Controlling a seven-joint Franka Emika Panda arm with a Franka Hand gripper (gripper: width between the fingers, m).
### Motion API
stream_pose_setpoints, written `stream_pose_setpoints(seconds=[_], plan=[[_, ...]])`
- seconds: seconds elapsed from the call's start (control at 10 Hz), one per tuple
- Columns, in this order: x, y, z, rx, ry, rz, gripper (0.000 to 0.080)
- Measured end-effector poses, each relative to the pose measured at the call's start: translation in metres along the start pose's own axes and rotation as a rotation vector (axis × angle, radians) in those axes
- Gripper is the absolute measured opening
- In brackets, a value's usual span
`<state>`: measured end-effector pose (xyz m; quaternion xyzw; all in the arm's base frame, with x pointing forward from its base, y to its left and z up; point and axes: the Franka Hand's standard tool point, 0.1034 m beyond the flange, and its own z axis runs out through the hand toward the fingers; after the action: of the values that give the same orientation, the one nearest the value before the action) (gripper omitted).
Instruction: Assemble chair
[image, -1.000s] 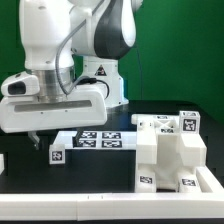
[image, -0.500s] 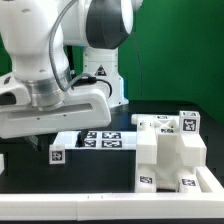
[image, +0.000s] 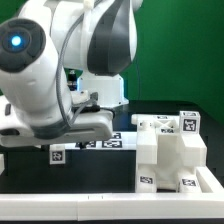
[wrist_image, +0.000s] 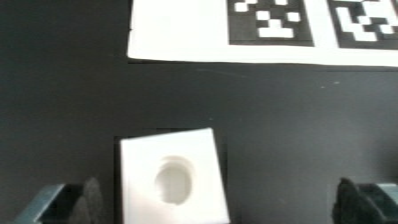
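Turning its wrist at the exterior view's left, the white Panda arm (image: 60, 70) had kept its gripper about as high over the black table (image: 100, 175) as it had been a second before, its body now hiding most of the marker board (image: 115, 143), whose row of tags had shown fully a moment earlier. The gripper (wrist_image: 217, 202) was spread wide, holding nothing; in the wrist view its two dark fingertips (wrist_image: 68, 200) stood well apart on either side of a small white plastic chair block (wrist_image: 175, 178) with an oval recess, which lay flat on the table between them, not yet touched. In the exterior view a small tagged white piece (image: 57, 155) sat just under the arm; whether it was the same block could not be told. The stepped white chair assembly (image: 172, 152) stayed put at the exterior view's right, well apart from the gripper. The gripper's position suggested a pick of this loose block was being lined up, so the task seemed to be between joins.
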<state>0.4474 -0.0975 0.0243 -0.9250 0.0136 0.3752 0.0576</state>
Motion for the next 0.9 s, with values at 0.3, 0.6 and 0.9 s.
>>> stream_pose_setpoints(seconds=[0.3,0.6,0.9], plan=[[0.003,0.003,0.002,-0.002,-0.03,-0.001,0.0648],[0.007,0.01,0.016,0.004,-0.108,0.052,0.0648],[0.005,0.009,0.019,0.007,-0.127,0.056,0.0648]])
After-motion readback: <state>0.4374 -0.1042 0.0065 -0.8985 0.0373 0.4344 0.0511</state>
